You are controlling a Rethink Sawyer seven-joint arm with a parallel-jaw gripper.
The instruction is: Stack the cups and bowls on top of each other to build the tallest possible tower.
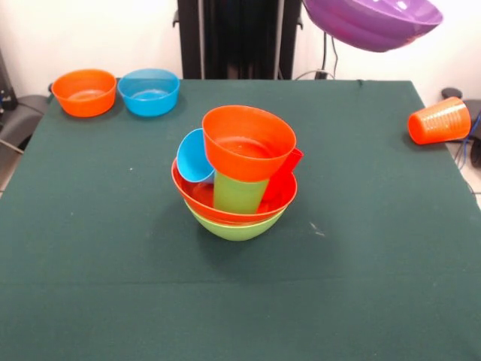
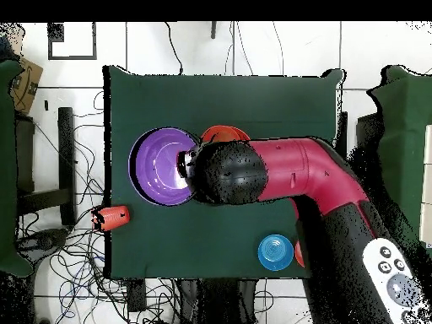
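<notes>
Gripper [image 2: 183, 163] has the purple bowl [image 1: 373, 22] by its rim, up in the air; tower [image 1: 237, 174] sits mid-table.

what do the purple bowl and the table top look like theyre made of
The purple bowl, held up in the air, looks like glossy moulded plastic: bright highlights sit on its smooth, faintly ribbed wall. The table seems covered in dark green cloth, probably felt: it is matte, shows no reflections and carries faint creases. Neither material can be confirmed by look alone.
</notes>
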